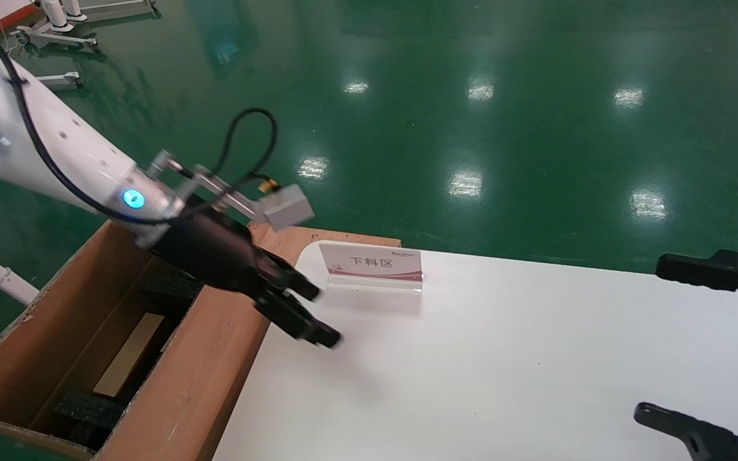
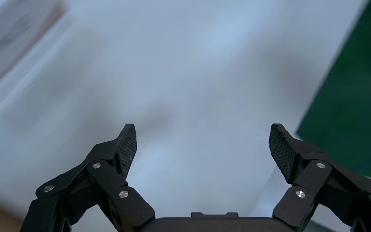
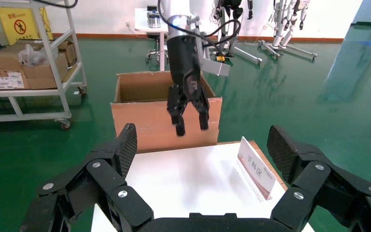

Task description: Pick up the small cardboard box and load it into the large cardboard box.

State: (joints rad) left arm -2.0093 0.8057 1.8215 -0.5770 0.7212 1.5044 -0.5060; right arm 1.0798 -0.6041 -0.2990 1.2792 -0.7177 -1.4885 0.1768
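The large cardboard box [image 1: 209, 371] stands open on the floor against the white table's left end, and its brown wall [image 3: 145, 116] also shows in the right wrist view. Inside it, the small cardboard box [image 1: 131, 353] shows as a slim tan slab standing between black foam blocks [image 1: 87, 410]. My left gripper [image 1: 322, 317] hangs open and empty just above the table [image 2: 183, 72], beside the carton's rim, with nothing between its textured pads [image 2: 128, 145]. My right gripper [image 1: 654, 339] is parked open over the table's right end.
An upright white sign card [image 1: 372, 264] stands near the table's far edge. The green floor [image 1: 471, 96] surrounds the table. A wheeled shelf with cartons [image 3: 29, 72] is left of the large carton in the right wrist view, and robot stands [image 3: 280, 29] are far behind it.
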